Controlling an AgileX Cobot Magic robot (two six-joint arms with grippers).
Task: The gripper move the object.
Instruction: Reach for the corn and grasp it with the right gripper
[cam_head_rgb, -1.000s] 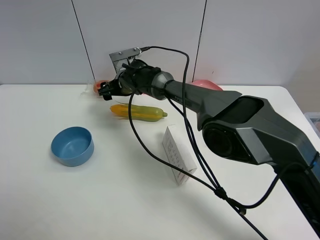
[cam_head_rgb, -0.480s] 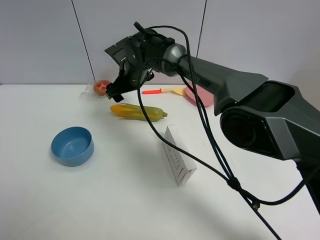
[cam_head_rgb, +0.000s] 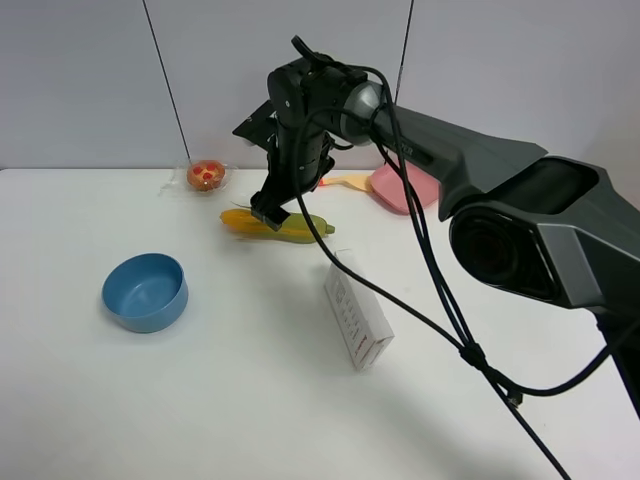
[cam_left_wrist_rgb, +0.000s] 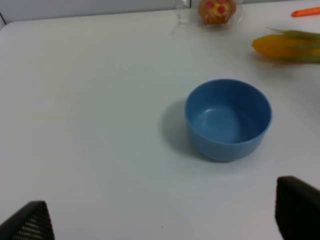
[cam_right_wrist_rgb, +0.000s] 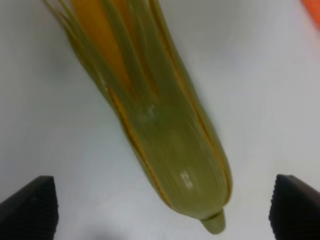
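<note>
The toy corn cob (cam_head_rgb: 300, 227) lies on the white table at the back middle, its yellow end to the left and its green husk to the right. My right gripper (cam_head_rgb: 270, 212) reaches across and hangs just above it, pointing down. In the right wrist view the corn (cam_right_wrist_rgb: 165, 130) lies between the two black fingertips (cam_right_wrist_rgb: 30, 205), apart from both, so the right gripper (cam_right_wrist_rgb: 162, 207) is open. My left gripper (cam_left_wrist_rgb: 162, 215) is open and empty above the table near the blue bowl (cam_left_wrist_rgb: 227, 119). The corn also shows in the left wrist view (cam_left_wrist_rgb: 290, 46).
A blue bowl (cam_head_rgb: 146, 290) stands at the left. A white box (cam_head_rgb: 357, 310) lies lengthwise in the middle, in front of the corn. An orange-handled spatula (cam_head_rgb: 345, 182) and a pink plate (cam_head_rgb: 405, 188) lie at the back. A wrapped red-topped cake (cam_head_rgb: 207, 175) sits at the back left.
My right gripper has swung from near the wrapped cake at the back left, rightward and down over the corn. The corn has not moved.
</note>
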